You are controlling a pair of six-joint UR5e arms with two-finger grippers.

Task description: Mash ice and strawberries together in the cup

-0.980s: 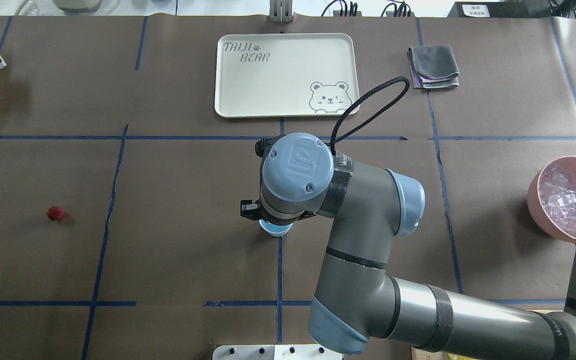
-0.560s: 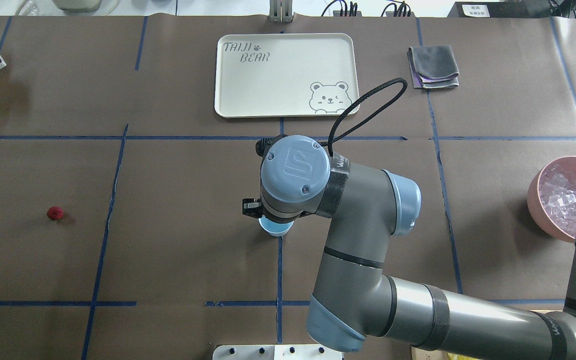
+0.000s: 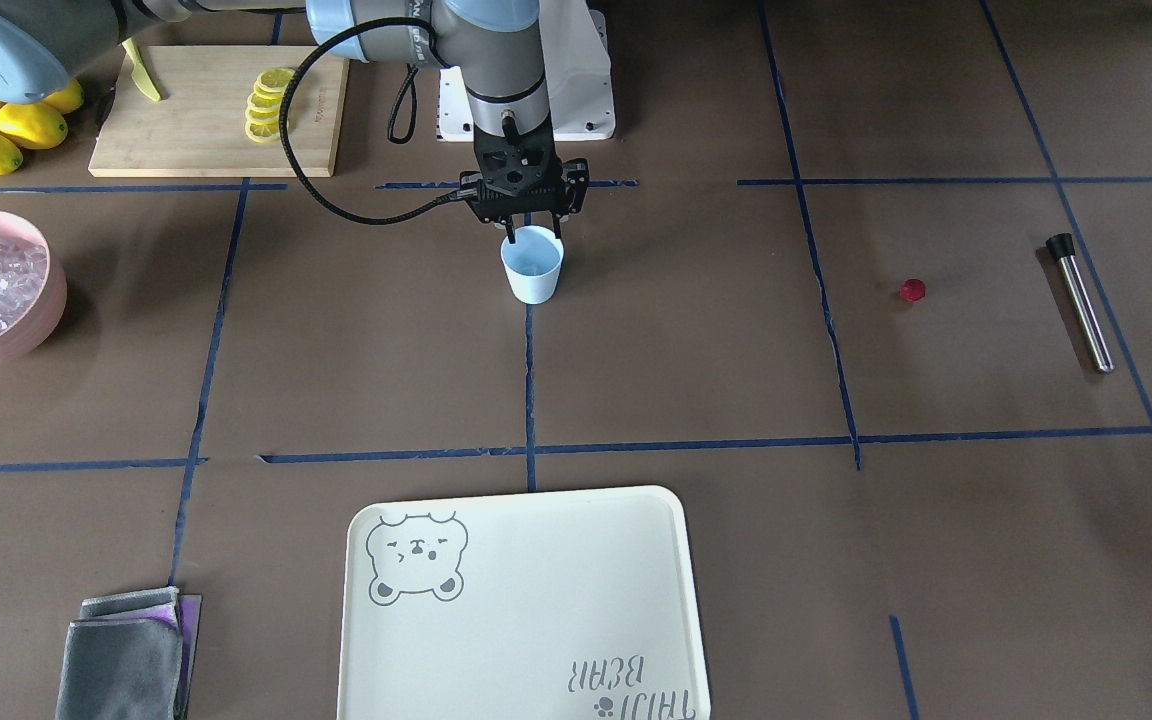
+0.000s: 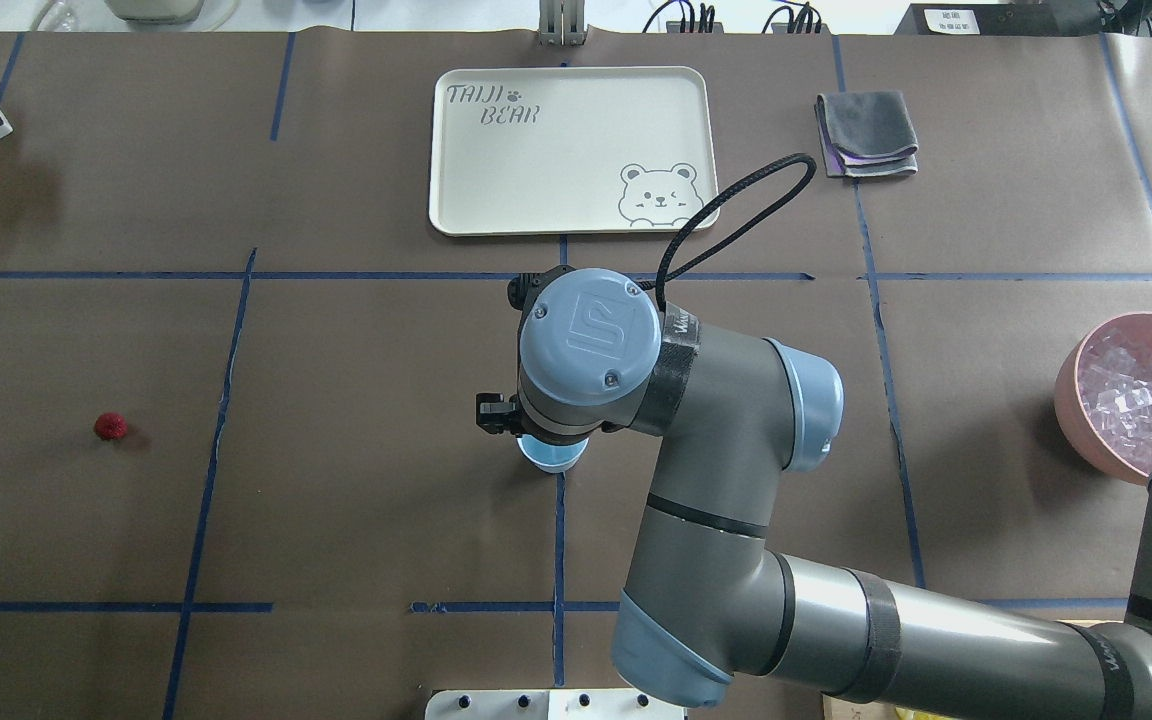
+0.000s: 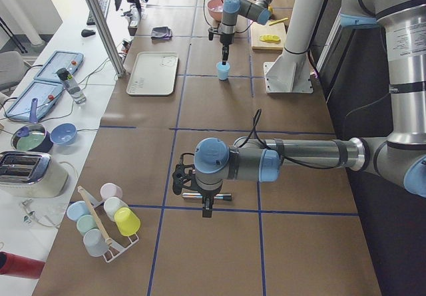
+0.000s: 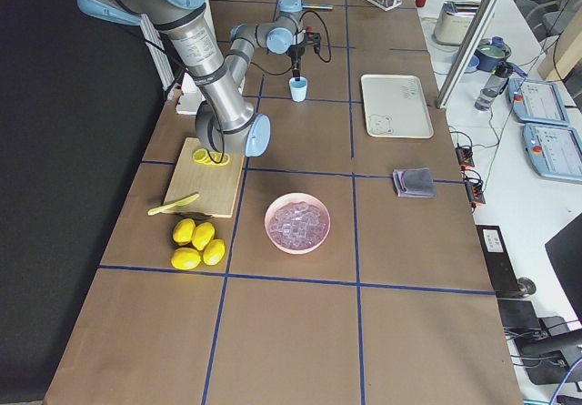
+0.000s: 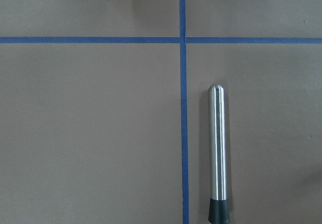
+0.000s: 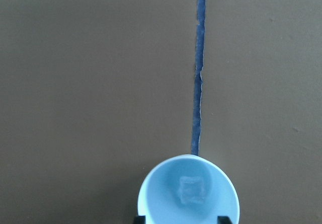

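While the cup (image 3: 533,268) stays put, right gripper (image 3: 532,235) barely shifted, spread empty above it, ice (image 8: 191,190) inside.

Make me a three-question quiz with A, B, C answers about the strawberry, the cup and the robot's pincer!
1. Where is the strawberry?
A) in the cup
B) on the tray
C) on the table, far from the cup

2. How much ice is in the cup?
A) none
B) one cube
C) five cubes

3. The right pincer over the cup is:
A) open
B) shut on the cup
C) holding the strawberry

Answers:
1 C: the berry lies alone on the bare table, well off to one side of the cup.
2 B: the right wrist view looks into the cup and shows a single cube.
3 A: its fingers stand apart and grip nothing.
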